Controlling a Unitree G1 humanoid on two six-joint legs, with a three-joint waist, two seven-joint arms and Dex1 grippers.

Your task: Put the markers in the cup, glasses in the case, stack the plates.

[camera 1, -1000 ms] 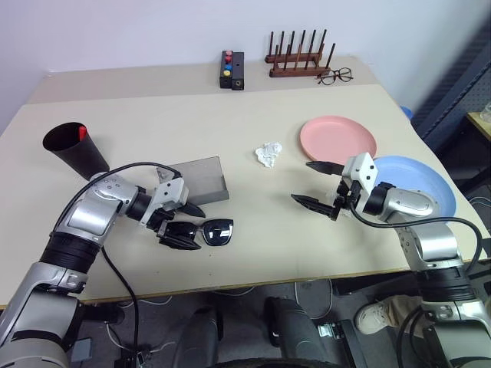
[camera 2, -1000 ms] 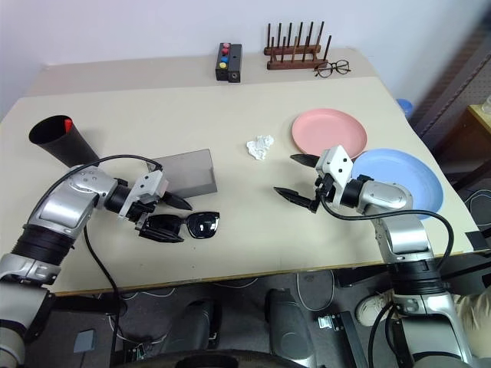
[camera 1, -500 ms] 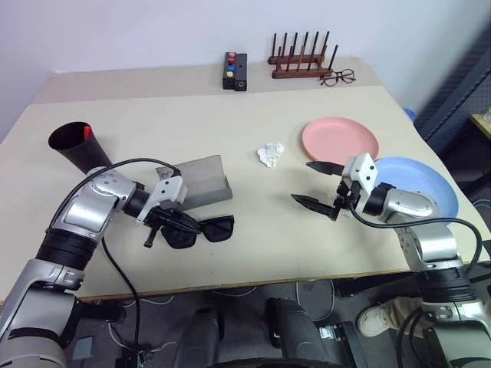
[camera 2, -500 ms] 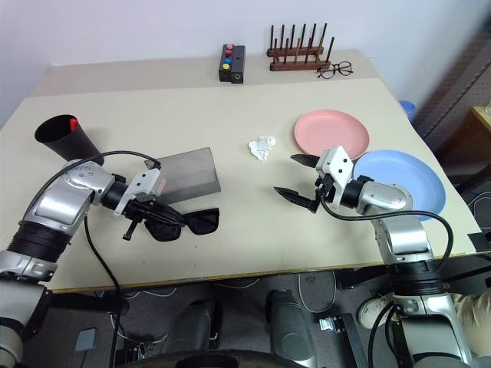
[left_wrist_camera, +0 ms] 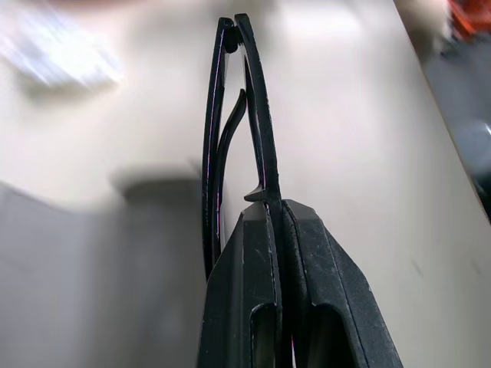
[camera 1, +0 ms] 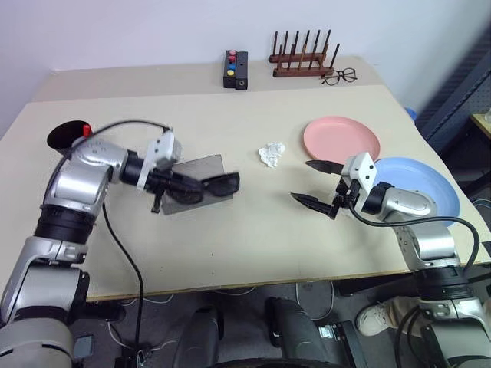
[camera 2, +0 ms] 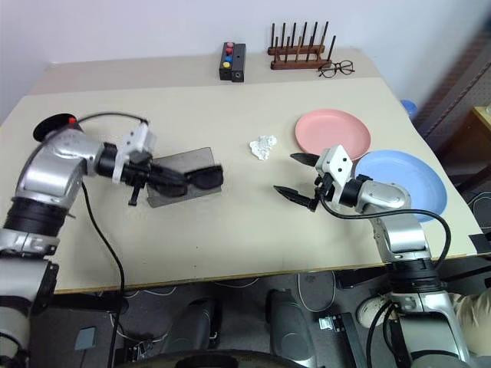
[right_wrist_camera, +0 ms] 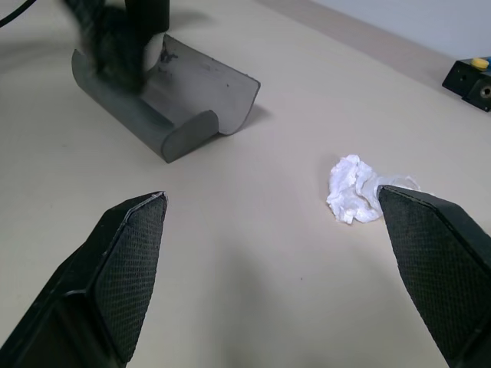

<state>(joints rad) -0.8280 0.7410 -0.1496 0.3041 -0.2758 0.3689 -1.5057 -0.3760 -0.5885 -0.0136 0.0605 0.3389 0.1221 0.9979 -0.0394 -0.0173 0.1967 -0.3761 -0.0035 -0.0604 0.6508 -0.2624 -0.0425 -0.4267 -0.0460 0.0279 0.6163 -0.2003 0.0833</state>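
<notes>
One pair of black sunglasses hangs clear of the counter, pinched in the closed left hand over the one open grey case. The right hand hovers empty, fingers spread wide. Two plates lie side by side, one pink, one blue. One dark cup stands at the left edge.
</notes>
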